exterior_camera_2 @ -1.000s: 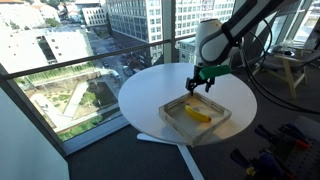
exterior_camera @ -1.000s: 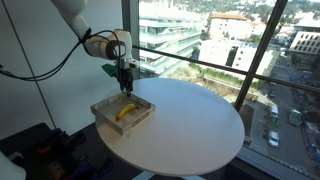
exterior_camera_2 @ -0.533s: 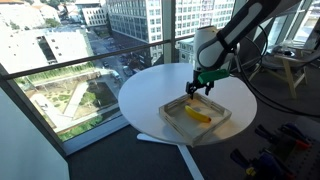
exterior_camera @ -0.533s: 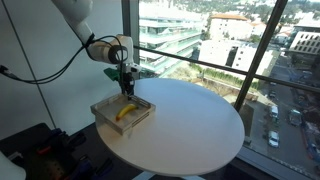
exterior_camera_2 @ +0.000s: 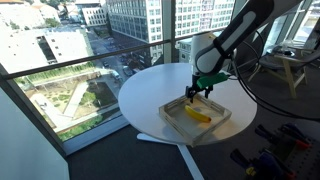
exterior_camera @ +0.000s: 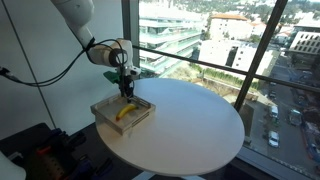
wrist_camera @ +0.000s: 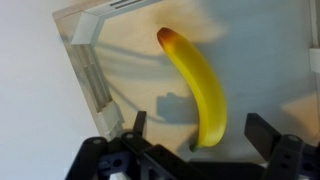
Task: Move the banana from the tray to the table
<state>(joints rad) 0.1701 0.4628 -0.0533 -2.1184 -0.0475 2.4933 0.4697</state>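
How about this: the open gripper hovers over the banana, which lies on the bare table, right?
Not quite. The banana lies in the tray, not on the bare table, as the wrist view shows. The open gripper does hover over it.

In my wrist view the tray (wrist_camera: pixel 88 60) runs off the top and right edges; only one corner and a side wall show. The banana (wrist_camera: pixel 195 80) is blurred, and its lower end meets my gripper (wrist_camera: pixel 200 130), so that tip is unclear. In both exterior views the banana's tips are too small to make out, and my arm (exterior_camera: pixel 75 15) is cut off at the top edge.
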